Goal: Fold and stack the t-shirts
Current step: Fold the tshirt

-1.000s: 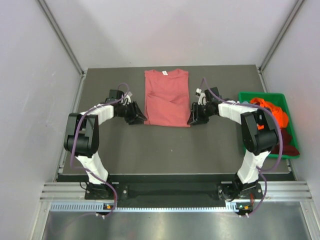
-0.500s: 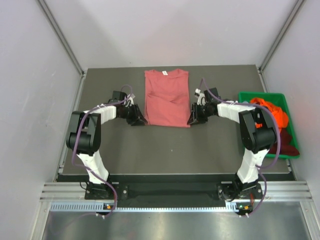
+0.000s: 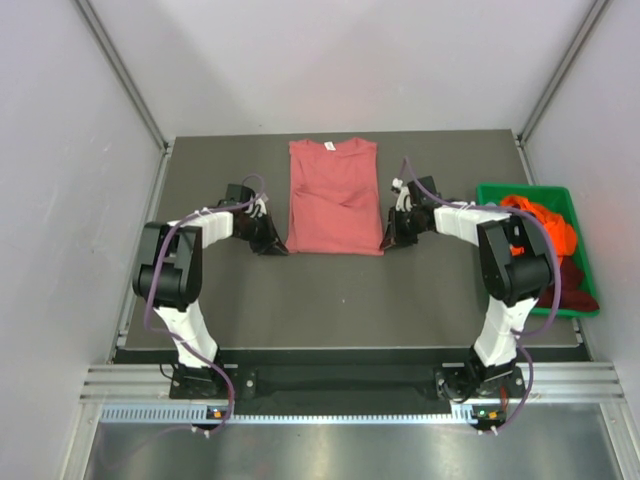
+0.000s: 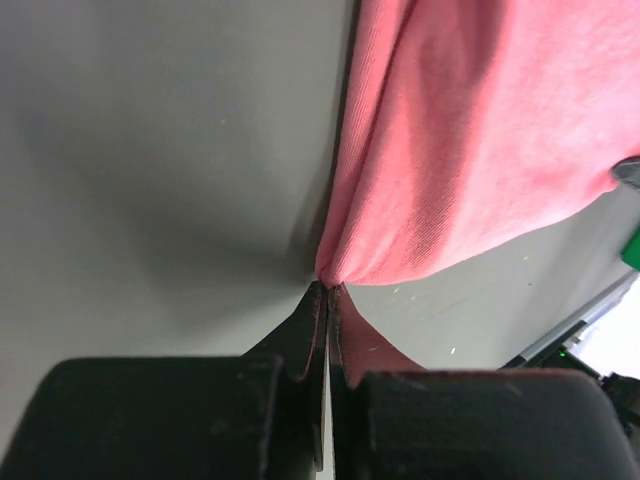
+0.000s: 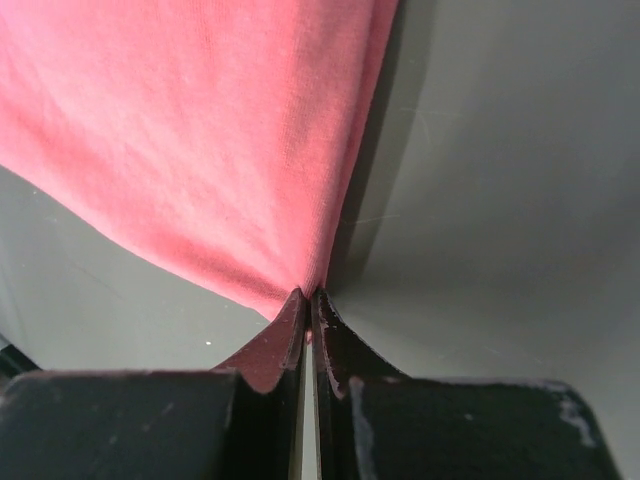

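A salmon-pink t-shirt [image 3: 334, 196] lies flat on the dark table, sleeves folded in, collar toward the back. My left gripper [image 3: 281, 247] is shut on its near left corner; the left wrist view shows the pink cloth [image 4: 470, 140] pinched at the tips of that gripper [image 4: 327, 290]. My right gripper [image 3: 385, 245] is shut on the near right corner, and the right wrist view shows the shirt [image 5: 200, 130] bunched into that gripper [image 5: 308, 295]. More t-shirts, bright orange [image 3: 540, 220] and dark maroon [image 3: 575, 285], lie heaped in the bin.
A green plastic bin [image 3: 490, 192] stands at the table's right edge, close behind the right arm. The dark table [image 3: 330, 300] is walled by grey panels on the left, right and back.
Both grippers have closed on the shirt's near corners. The near hem is pulled slightly wider toward each gripper. The arms have barely shifted.
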`<state>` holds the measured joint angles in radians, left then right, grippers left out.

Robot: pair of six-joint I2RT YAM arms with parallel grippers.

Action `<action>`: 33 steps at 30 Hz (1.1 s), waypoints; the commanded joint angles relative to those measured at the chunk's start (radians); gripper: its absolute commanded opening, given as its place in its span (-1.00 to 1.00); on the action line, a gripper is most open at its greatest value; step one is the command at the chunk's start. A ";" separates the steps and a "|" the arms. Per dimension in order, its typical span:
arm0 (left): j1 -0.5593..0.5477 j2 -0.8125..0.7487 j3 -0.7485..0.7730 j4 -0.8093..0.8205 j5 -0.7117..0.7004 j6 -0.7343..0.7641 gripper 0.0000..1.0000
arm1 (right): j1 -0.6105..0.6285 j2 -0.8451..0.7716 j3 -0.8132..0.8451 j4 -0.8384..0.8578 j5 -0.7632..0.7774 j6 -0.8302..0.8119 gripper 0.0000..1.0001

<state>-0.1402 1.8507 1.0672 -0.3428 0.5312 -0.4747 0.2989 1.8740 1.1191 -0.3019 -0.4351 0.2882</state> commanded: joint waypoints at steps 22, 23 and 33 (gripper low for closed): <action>-0.009 -0.131 -0.012 -0.146 -0.056 -0.035 -0.28 | -0.009 -0.133 -0.046 -0.077 0.062 -0.034 -0.40; -0.009 -0.128 0.038 -0.153 -0.059 -0.028 -0.24 | -0.009 -0.137 -0.033 -0.088 0.055 -0.038 -0.35; -0.007 0.149 0.468 -0.136 0.036 0.091 -0.14 | -0.023 0.005 0.307 -0.088 -0.024 -0.149 -0.21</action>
<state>-0.1513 1.9068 1.4551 -0.4915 0.5182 -0.4374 0.2958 1.8141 1.2858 -0.4244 -0.4099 0.2035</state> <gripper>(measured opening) 0.435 0.400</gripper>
